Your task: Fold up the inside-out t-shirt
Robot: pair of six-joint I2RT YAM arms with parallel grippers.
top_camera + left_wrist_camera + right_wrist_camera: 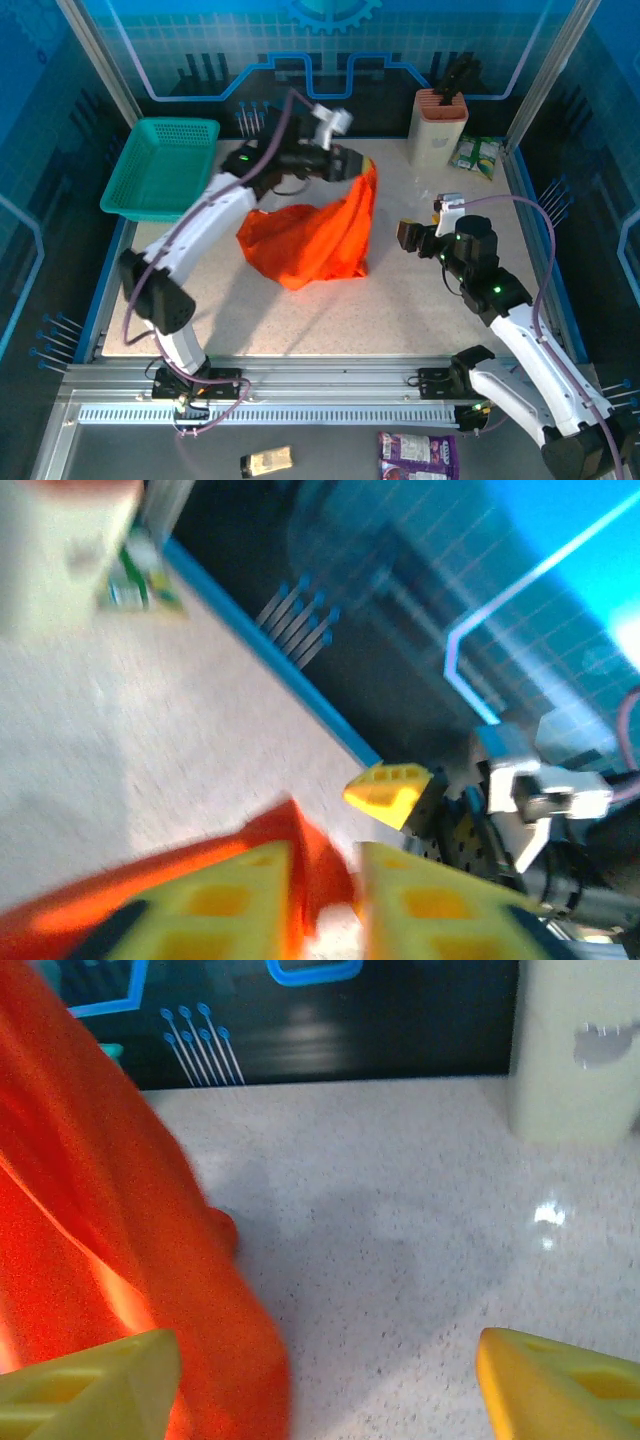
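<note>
The bright orange soft-cloth t-shirt (310, 240) is raised at 1 o'clock inside the slightly parted left hand (323, 880); the right hand (328, 1355) is held open at 3 o'clock.

We see a pale speckled stone-look table (420, 310). On it the bright orange cloth t-shirt (305, 245) heaps below the jaws of the left gripper (355, 165), left of those of the right gripper (408, 237) — beyond the right jaws stand a cream plastic holder (438, 135) and a small green packet (478, 157) just beside it.
</note>
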